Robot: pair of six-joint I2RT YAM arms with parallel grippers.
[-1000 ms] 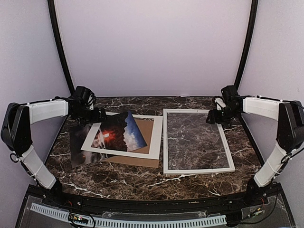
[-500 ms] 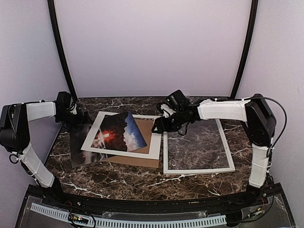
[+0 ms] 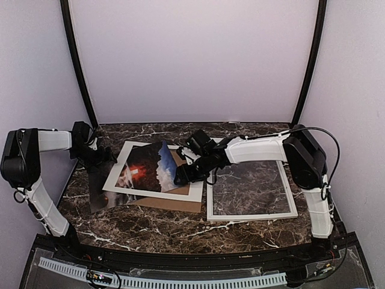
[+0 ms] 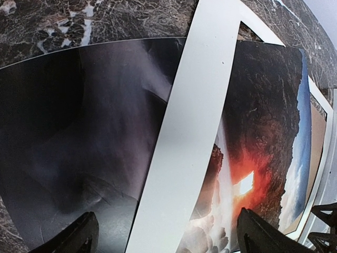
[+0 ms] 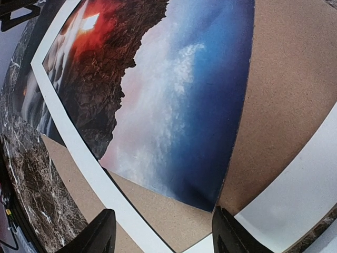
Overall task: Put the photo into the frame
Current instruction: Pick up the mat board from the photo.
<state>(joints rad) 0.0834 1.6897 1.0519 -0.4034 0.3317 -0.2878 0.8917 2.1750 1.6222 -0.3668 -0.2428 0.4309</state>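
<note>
Top external view: the photo [image 3: 147,168] lies askew through the window of the white mat board [image 3: 153,194], left of centre. It is just beside the frame [image 3: 252,215], which lies flat right of centre. Above the photo's right edge hangs the right gripper [image 3: 182,175], jaws partly spread with nothing between them; whether a fingertip touches the print cannot be told. At the left edge the left gripper [image 3: 98,155] gapes wide over the mat's border, holding nothing.
</note>
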